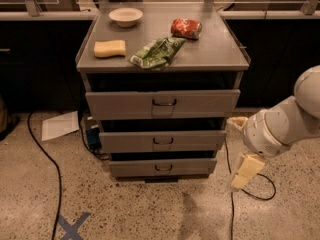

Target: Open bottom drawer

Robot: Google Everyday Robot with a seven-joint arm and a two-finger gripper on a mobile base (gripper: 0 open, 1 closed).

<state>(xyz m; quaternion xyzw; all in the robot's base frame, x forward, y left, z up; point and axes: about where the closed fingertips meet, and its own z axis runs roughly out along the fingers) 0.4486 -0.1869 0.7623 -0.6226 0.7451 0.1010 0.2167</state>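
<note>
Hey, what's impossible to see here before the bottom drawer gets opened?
1. Inside of the bottom drawer: camera view, hidden by its own front and the middle drawer above.
2. Arm behind the gripper, right of the cabinet: cut off by the right edge.
3. Floor cable: partly hidden behind the gripper.
</note>
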